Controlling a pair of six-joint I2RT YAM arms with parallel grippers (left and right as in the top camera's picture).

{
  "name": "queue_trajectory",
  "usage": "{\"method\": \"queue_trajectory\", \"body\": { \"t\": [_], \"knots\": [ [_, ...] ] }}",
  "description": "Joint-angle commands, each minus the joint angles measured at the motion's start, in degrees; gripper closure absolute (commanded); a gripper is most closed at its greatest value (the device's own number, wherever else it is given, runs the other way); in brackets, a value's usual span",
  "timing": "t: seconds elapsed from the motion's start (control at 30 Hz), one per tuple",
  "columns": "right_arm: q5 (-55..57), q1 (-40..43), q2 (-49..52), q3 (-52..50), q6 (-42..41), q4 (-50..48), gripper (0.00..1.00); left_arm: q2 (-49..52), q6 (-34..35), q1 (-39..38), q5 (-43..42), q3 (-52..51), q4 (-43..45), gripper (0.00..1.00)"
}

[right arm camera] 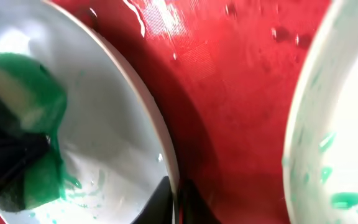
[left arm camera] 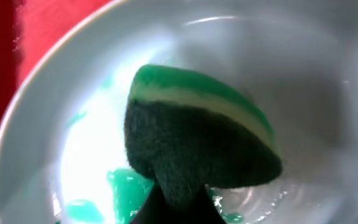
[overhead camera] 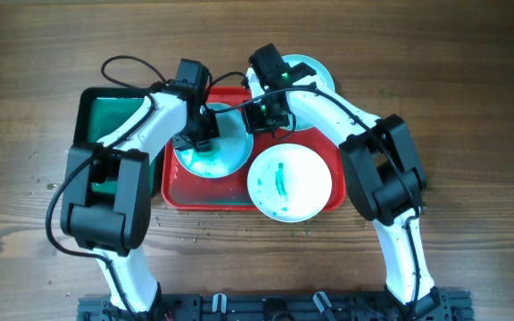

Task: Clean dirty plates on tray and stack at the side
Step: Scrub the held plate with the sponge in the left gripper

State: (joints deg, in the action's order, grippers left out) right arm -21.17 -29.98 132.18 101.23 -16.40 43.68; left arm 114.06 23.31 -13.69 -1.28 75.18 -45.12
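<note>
A red tray (overhead camera: 175, 189) holds three white plates. The left plate (overhead camera: 223, 159) carries teal smears, and my left gripper (overhead camera: 198, 135) is shut on a green sponge (left arm camera: 197, 134) that presses onto it (left arm camera: 303, 74). My right gripper (overhead camera: 257, 116) is shut on this plate's rim (right arm camera: 174, 200), one finger inside and one outside. The sponge also shows in the right wrist view (right arm camera: 23, 106). A second smeared plate (overhead camera: 288, 183) lies at the tray's front right (right arm camera: 328, 124). A third plate (overhead camera: 315, 71) sits over the tray's back edge, partly hidden by the right arm.
A dark green tray (overhead camera: 92, 111) stands left of the red tray, partly under the left arm. Wet red tray floor (right arm camera: 229, 81) lies between the plates. Small crumbs or drops dot the wooden table (overhead camera: 471, 107) in front of the tray.
</note>
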Motion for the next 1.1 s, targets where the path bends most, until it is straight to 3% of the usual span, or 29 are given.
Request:
{"method": "queue_trajectory", "body": {
  "t": [0.0, 0.03, 0.07, 0.1, 0.13, 0.17, 0.27, 0.33, 0.4, 0.43, 0.47, 0.6, 0.63, 0.7, 0.77, 0.8, 0.87, 0.93, 1.0, 1.07],
  "knots": [
    [-4.7, 1.5, 2.5, -0.8, -0.1, -1.0, 0.93, 3.8, 4.4, 0.1, 8.0, -1.8, -4.9, 0.96],
    [-5.5, 1.8, 2.9, -0.8, -0.1, -1.0, 0.93, 3.7, 2.4, 0.1, 4.7, -1.7, -5.1, 0.96],
    [-5.5, 1.8, 3.0, -0.8, -0.1, -1.0, 0.93, 3.7, -18.7, 0.0, -21.9, -1.4, -4.3, 0.96],
    [-5.5, 1.8, 3.0, -0.8, -0.1, -1.2, 0.93, 3.7, -24.1, -0.2, -29.9, -1.4, -4.4, 0.96],
    [-5.5, 1.8, 3.0, -0.8, -0.1, -1.2, 0.93, 3.7, -24.8, -0.7, -31.4, -1.4, -3.5, 0.96],
    [-5.5, 1.8, 3.0, -0.8, -0.1, -1.2, 0.93, 3.7, -24.0, -0.9, -29.5, -1.4, -1.6, 0.96],
    [-5.1, 1.8, 3.0, -0.8, -0.1, -1.2, 0.93, 3.7, 1.8, -0.7, 5.0, -1.4, 8.3, 0.96],
    [-4.5, 1.8, 3.0, -0.8, -0.1, -1.0, 0.93, 3.7, 3.1, -0.7, 15.0, -1.4, 10.7, 0.96],
    [-3.9, 1.8, 3.0, -0.8, -0.1, -1.0, 0.93, 3.7, 8.7, -0.7, 28.5, -1.4, 7.3, 0.96],
    [-3.9, 1.8, 3.0, -0.8, -0.2, -1.0, 0.93, 3.7, 9.9, -0.7, 28.9, -1.4, 4.0, 0.96],
    [-3.9, 1.8, 3.0, -0.8, -0.2, -1.2, 0.93, 3.7, 9.1, -0.7, 23.2, -1.4, -0.7, 0.96],
    [-3.7, 1.8, 3.0, -0.8, -0.3, -1.4, 0.93, 3.7, -22.4, -0.7, -16.9, -1.4, -8.8, 0.96],
    [-3.7, 1.8, 3.0, -0.8, -0.3, -1.4, 0.93, 3.7, -33.6, -0.7, -28.4, -1.4, -11.3, 0.96],
    [-3.7, 1.8, 3.0, -0.8, -0.3, -1.5, 0.93, 3.7, -34.8, -0.7, -29.1, -1.4, -8.2, 0.96],
    [-3.7, 1.8, 3.0, -0.8, -0.3, -1.5, 0.94, 3.7, -27.3, -0.6, -25.4, -1.4, -0.1, 0.96],
    [-3.7, 1.8, 3.0, -0.8, -0.3, -1.5, 0.93, 3.7, -20.3, -0.6, -19.3, -1.4, 4.3, 0.96],
    [-3.7, 1.8, 3.0, -0.8, -0.3, -1.4, 0.94, 3.7, -4.6, -0.6, -0.4, -1.4, 10.2, 0.96],
    [-3.6, 1.8, 3.0, -0.8, -0.2, -1.4, 0.93, 3.7, 5.0, -0.5, 17.5, -1.4, 9.8, 0.96],
    [-3.2, 1.8, 3.0, -0.8, -0.3, -1.4, 0.93, 3.7, 9.1, -0.3, 24.7, -0.9, 5.9, 0.96],
    [-3.2, 1.8, 3.0, -0.8, -0.3, -1.4, 0.93, 3.6, 9.1, -0.3, 23.8, 1.3, -0.2, 0.96]
  ]
}}
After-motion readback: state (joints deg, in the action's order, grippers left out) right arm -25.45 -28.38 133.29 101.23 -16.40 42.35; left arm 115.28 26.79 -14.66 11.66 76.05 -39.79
